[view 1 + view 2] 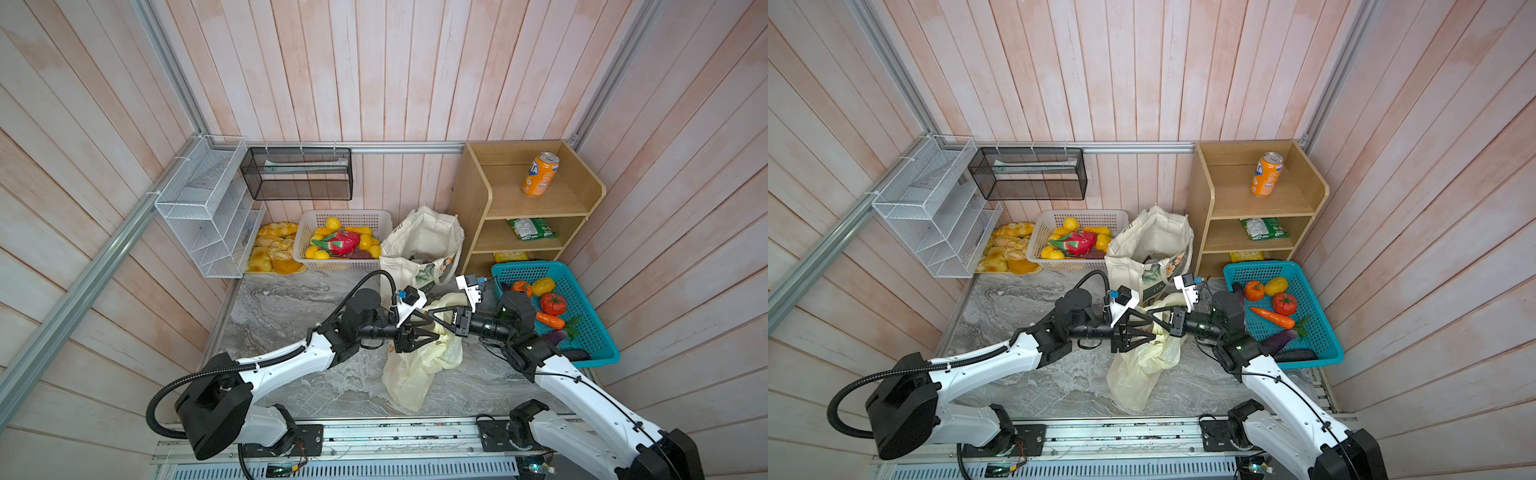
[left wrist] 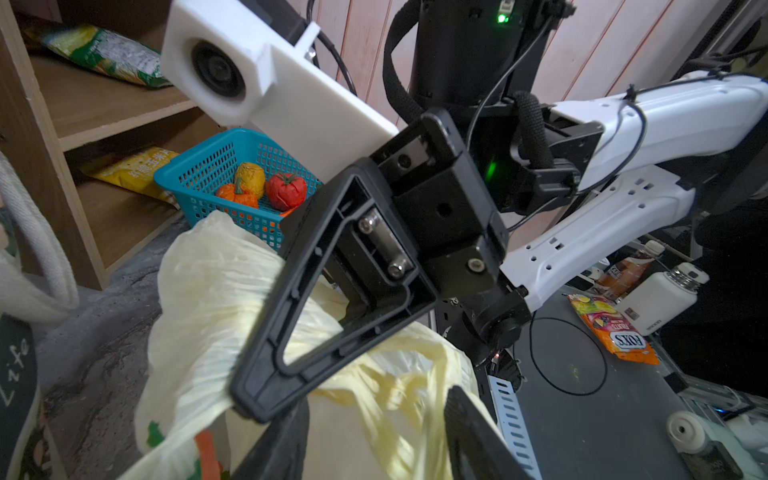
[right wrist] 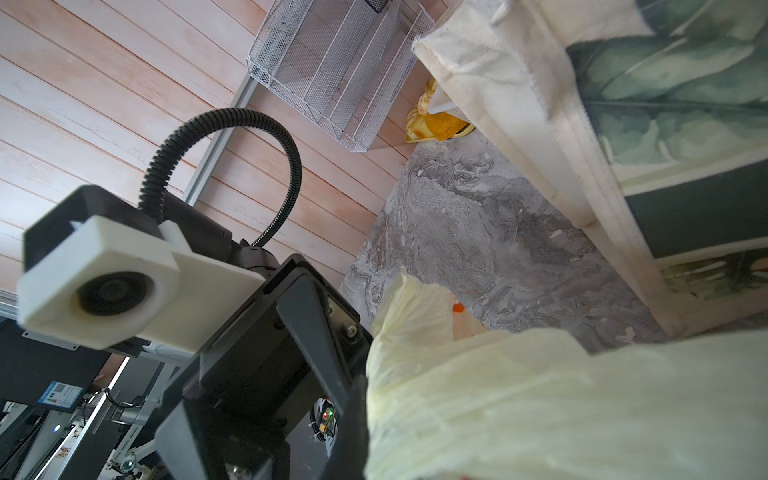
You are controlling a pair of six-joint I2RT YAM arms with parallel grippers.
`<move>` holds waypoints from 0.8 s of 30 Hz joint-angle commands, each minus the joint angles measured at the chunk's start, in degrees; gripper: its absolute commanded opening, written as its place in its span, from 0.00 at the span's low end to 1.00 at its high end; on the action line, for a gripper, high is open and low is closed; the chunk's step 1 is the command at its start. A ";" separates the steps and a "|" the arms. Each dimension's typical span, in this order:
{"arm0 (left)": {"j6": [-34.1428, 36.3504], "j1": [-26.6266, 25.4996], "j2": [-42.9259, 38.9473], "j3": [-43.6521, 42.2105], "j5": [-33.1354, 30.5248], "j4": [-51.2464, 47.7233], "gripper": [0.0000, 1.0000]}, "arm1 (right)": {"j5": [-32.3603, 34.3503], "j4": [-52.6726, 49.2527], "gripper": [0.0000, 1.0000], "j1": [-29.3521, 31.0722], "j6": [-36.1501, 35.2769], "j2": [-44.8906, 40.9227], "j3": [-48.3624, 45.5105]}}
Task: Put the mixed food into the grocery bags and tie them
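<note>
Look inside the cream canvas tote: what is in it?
A dark purplish item lies at the bottom of the canvas tote. Its fabric walls hide whatever else is inside.

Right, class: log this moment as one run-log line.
phase: tying | right gripper: shut on plastic bag | left gripper: open, bag between fingers | canvas tote: upright
</note>
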 commanded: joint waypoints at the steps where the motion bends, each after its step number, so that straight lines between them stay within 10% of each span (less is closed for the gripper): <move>1: -0.85 -0.79 1.75 2.70 2.40 2.25 0.56 | -0.31 1.65 0.00 -0.01 0.49 -0.33 -0.76; 10: -0.71 -2.06 6.24 5.68 3.32 0.67 0.53 | -0.54 2.08 0.00 0.06 0.93 -0.26 -0.56; 14: -0.95 -2.16 7.97 6.68 2.52 0.15 0.07 | -0.46 1.19 0.00 0.15 0.74 -0.73 0.24; 17: -1.08 -2.23 8.00 6.37 1.49 0.31 0.00 | 0.85 -2.46 0.00 0.12 -0.66 -1.21 2.15; 24: -0.10 -2.24 5.21 3.63 -4.36 0.84 0.00 | 7.54 -20.97 0.46 -0.90 -7.08 -5.08 9.85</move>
